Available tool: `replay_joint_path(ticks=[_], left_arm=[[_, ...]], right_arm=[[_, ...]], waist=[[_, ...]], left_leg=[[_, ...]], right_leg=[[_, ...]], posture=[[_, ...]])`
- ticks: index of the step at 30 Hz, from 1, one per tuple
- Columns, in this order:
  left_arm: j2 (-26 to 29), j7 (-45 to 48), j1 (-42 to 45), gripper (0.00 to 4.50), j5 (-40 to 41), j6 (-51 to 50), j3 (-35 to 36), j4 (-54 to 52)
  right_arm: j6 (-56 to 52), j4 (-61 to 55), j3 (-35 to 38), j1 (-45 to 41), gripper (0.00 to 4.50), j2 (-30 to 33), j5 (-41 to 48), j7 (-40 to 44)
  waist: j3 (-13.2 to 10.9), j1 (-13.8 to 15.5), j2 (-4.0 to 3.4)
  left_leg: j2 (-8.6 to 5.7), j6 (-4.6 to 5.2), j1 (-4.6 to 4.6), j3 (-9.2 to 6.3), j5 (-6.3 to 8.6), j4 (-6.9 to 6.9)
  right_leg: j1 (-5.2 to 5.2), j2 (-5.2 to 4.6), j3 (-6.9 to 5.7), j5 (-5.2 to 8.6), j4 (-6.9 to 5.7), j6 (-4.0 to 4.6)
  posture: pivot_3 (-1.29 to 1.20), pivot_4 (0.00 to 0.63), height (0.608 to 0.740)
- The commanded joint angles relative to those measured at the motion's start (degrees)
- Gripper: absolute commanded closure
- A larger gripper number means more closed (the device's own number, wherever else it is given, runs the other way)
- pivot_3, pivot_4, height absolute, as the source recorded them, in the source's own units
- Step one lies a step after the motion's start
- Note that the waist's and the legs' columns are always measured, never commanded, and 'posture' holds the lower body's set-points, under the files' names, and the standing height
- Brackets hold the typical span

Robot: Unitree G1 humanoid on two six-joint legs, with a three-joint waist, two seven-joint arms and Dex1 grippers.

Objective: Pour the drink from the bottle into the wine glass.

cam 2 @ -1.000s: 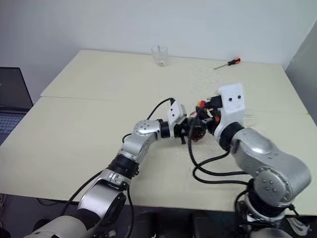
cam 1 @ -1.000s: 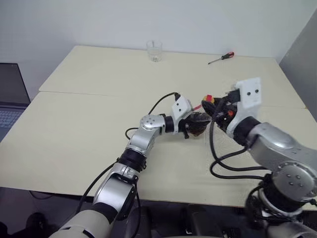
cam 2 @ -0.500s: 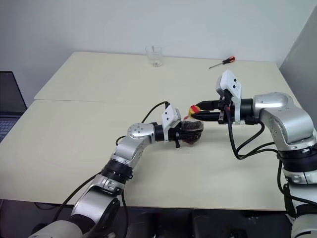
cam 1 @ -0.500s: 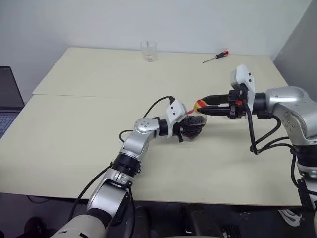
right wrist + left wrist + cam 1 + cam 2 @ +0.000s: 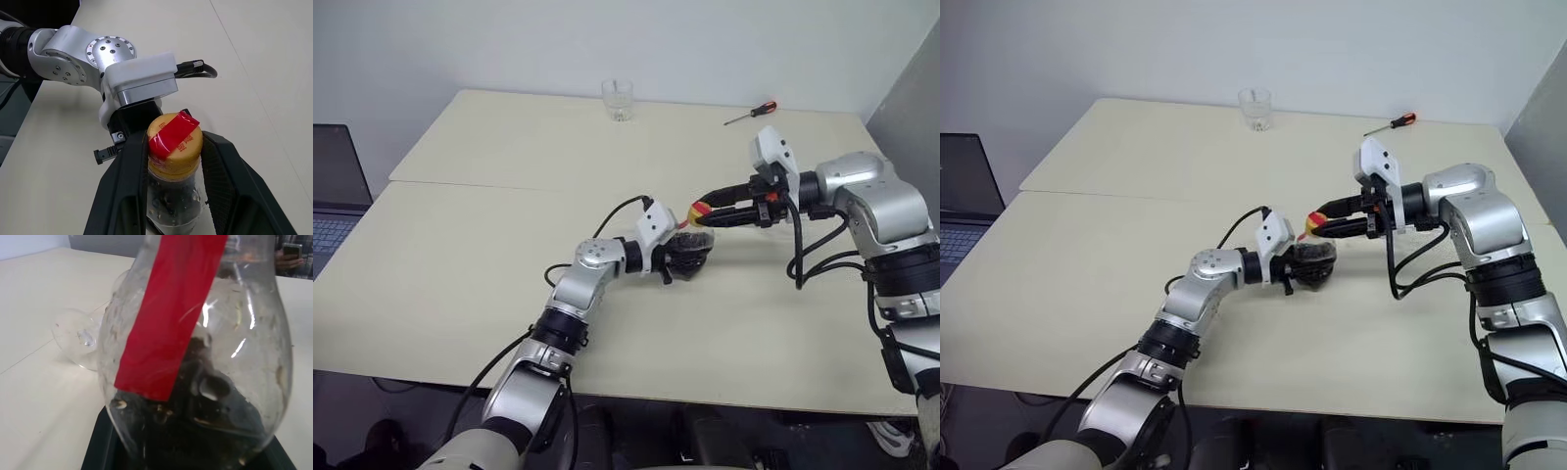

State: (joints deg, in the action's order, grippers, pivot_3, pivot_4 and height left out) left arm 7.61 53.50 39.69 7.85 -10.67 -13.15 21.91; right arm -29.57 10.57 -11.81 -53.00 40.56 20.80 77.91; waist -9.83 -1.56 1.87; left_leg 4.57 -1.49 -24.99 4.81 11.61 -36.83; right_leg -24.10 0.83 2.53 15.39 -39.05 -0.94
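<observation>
- Left eye view: the bottle (image 5: 693, 245) sits at centre frame, just above the table (image 5: 460, 294), tilted with its cap (image 5: 700, 210) uppermost.
- The left gripper (image 5: 689, 258) is clenched round the lower body of the bottle, as the left wrist view confirms.
- The right gripper (image 5: 713, 215) brackets the cap from the right of the frame. I cannot tell whether it is clamped on the cap or released.
- The drink (image 5: 195, 431) fills only the lower part, so I judge the load light but apt to slosh and shift when tipped.
- Handling: the thin clear plastic is likely to flex and be slick. The hold on the body looks sound, but a hard squeeze would risk a spurt once the bottle is open.
- The cap is on and taped red, so pouring cannot yet begin.
- A clear rounded form, probably the wine glass (image 5: 80, 340), lies just beside the bottle in the left wrist view. I cannot tell whether it stands upright. It is fragile, top-heavy and easily knocked.
- Room: there is broad bare table at lower left and lower right. The tumbler (image 5: 618, 100) and screwdriver (image 5: 751, 114) lie well apart along the upper edge, and a laptop (image 5: 335, 191) sits at the left border.
</observation>
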Motion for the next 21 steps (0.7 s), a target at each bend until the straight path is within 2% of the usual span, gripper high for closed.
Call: replay_joint_path(ticks=[1,6,7,12,17,21], left_arm=[[-1.8,0.7,2.8,3.24,1.6,1.8,-0.3,-4.5],[-2.3,1.1,3.2,3.24,1.4,2.0,-0.1,-3.8],[-2.4,1.3,3.2,3.24,1.4,2.0,-0.1,-3.7],[-2.7,1.4,3.3,3.24,1.4,2.2,-0.1,-3.4],[-3.0,0.9,2.7,3.24,1.6,2.2,0.2,-3.2],[-3.1,0.7,2.3,3.24,1.7,2.0,0.3,-3.6]], right_arm=[[-2.3,-4.2,1.7,0.4,1.90,1.2,1.3,0.5],[-6.1,-8.9,4.0,1.4,0.20,3.4,3.6,0.3],[-6.8,-9.8,4.4,1.6,0.00,3.9,3.9,0.3],[-10.7,-15.3,10.3,3.4,0.00,6.3,6.6,-4.5],[-20.7,-30.8,20.5,11.4,0.00,5.1,12.1,-18.6],[-28.4,-42.9,26.0,16.6,0.00,-1.1,16.9,-32.4]], waist=[[0.0,0.0,0.00],[0.0,0.0,-0.01],[0.0,-0.1,-0.01],[0.0,-0.1,-0.02],[0.0,0.0,-0.01],[0.0,-0.2,-0.02]], left_leg=[[0.00,0.00,0.00,0.00,0.00,-0.01],[0.00,0.00,0.00,-0.01,0.00,-0.01],[0.00,0.00,0.00,-0.02,0.00,-0.01],[0.00,0.00,0.01,-0.04,0.00,-0.01],[0.00,-0.01,0.00,-0.07,0.00,0.00],[0.02,-0.02,0.01,-0.13,-0.01,-0.02]], right_leg=[[0.00,0.00,-0.02,0.00,0.00,0.00],[0.01,0.00,0.00,0.00,-0.02,0.00],[0.01,0.01,0.00,0.00,-0.02,0.00],[0.00,0.01,0.01,0.00,-0.03,0.00],[0.02,-0.02,0.00,0.00,0.00,0.00],[0.03,-0.02,0.06,0.00,-0.05,-0.01]], posture=[[0.00,0.150,0.740],[0.00,0.150,0.740],[0.00,0.150,0.740],[0.00,0.150,0.740],[0.00,0.150,0.740],[0.00,0.150,0.740]])
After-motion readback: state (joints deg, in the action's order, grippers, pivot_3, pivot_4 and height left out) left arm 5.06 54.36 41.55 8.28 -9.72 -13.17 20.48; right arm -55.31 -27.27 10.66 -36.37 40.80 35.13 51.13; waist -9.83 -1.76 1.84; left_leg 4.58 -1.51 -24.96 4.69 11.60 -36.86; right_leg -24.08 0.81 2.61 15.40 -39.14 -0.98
